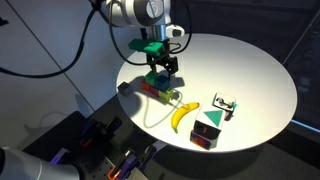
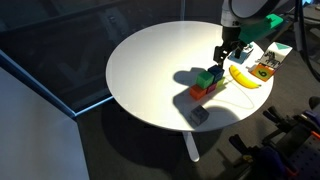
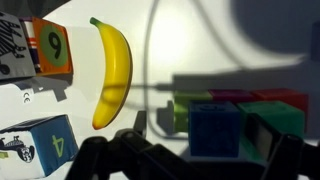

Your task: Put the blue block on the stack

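The blue block [image 3: 213, 130] fills the lower middle of the wrist view and stands closer to the camera than the blocks around it. It looks to rest on the stack [image 3: 285, 112] of green and red cubes. My gripper [image 3: 205, 160] is open, with its dark fingers [image 3: 100, 155] wide on either side of the blue block and not touching it. In both exterior views the gripper [image 1: 163, 68] [image 2: 226, 55] hangs just over the stack [image 1: 155, 86] [image 2: 205, 85], and the blue block is in sight there.
A banana [image 1: 183, 113] [image 3: 112, 75] lies beside the stack on the round white table [image 2: 150, 60]. Numbered cubes [image 3: 48, 50] sit past it. A pile with a green triangle printed on a white cube stands near the table's edge, and a grey cube [image 2: 199, 116] lies near the rim.
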`<state>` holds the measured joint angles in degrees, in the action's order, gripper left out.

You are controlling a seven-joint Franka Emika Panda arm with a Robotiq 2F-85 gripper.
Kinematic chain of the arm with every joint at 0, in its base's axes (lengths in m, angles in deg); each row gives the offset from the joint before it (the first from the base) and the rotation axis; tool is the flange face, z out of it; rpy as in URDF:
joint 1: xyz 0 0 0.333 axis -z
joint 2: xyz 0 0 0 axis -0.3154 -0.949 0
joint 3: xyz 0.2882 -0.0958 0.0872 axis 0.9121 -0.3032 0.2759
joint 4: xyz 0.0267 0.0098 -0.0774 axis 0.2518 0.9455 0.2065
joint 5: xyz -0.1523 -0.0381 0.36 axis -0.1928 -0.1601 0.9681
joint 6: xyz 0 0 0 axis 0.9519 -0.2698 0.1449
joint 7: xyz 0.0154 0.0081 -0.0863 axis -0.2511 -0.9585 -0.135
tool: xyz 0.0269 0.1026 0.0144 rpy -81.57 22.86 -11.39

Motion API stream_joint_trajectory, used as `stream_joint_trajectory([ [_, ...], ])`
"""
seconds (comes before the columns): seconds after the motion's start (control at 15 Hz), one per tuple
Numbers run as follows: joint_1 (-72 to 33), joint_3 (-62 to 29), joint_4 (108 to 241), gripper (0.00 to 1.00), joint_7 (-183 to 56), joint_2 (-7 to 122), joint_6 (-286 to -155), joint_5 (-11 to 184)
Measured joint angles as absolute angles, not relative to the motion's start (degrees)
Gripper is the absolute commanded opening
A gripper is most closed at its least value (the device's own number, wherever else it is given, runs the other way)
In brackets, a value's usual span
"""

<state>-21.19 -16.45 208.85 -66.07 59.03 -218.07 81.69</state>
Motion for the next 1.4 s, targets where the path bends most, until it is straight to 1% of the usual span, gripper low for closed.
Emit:
stream_joint_trajectory([
  [0.8, -20.99, -15.88, 222.4, 1.0, -61.44, 77.41, -216.48, 82.75],
  [1.13, -20.95, -15.52, 224.06, 1.0, -61.44, 84.29, -213.47, 87.51],
  [1.4, -20.96, -14.69, 224.13, 1.0, -60.23, 86.76, -210.59, 89.82],
])
